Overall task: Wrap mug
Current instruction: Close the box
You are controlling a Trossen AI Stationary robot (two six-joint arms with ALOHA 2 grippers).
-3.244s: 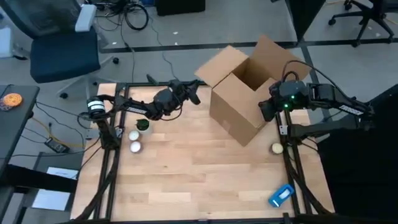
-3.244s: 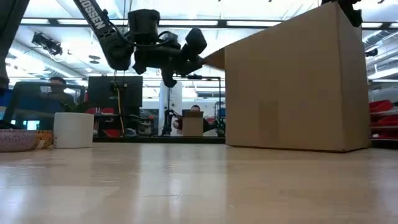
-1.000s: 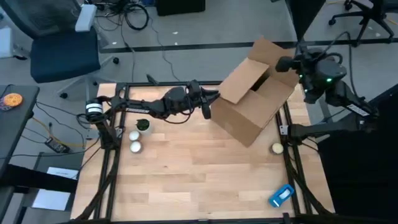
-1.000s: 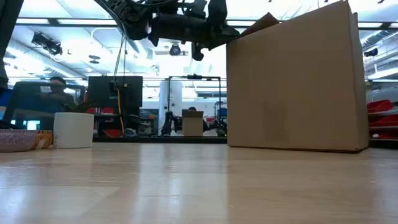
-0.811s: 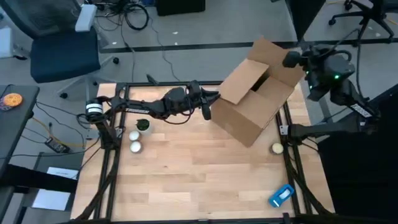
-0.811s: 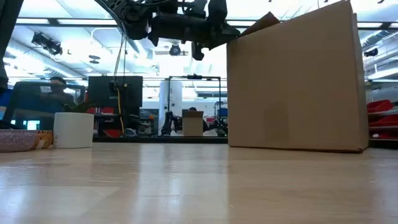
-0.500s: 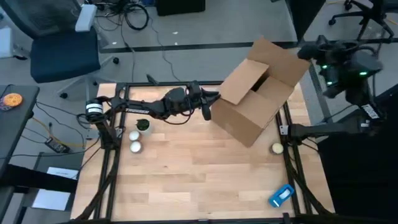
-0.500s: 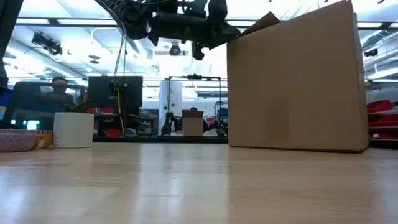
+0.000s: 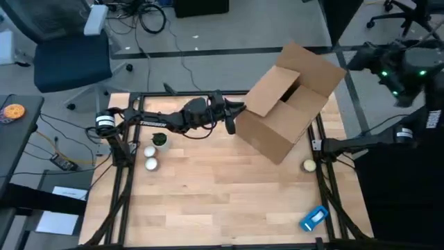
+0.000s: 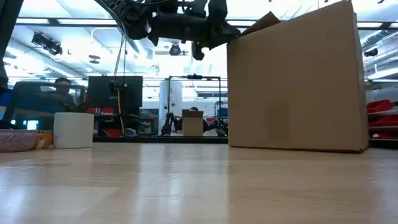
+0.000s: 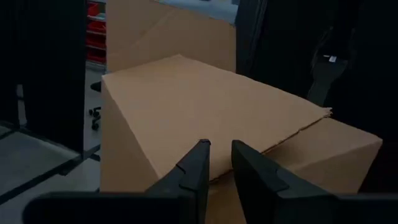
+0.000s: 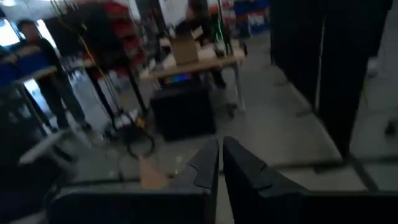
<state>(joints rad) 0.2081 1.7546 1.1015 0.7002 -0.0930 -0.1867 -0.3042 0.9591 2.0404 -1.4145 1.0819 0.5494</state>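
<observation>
Over at nine o'clock on the table (image 9: 208, 201), close beside my left arm, stands a plant pot, white, upright and not yet touched; I cannot make out the mug. I judge it light but stiff, glazed and so slippery, and likely to chip if knocked. I would take it across the rim or by the handle, though I cannot see a handle from here.

My left hand (image 11: 216, 146) hangs above the table at the nine o'clock flap of the open cardboard box (image 9: 281, 125), fingers a little apart with nothing between them. My right hand (image 12: 219, 144) is raised off past the table's two o'clock corner, fingers pressed together and empty.

The low view gives the plant pot's plain side and shows its base flat on the table. The high view does not let me pick the mug out for sure among the small things at nine o'clock. It does show the box's open mouth, which the low view hides.
</observation>
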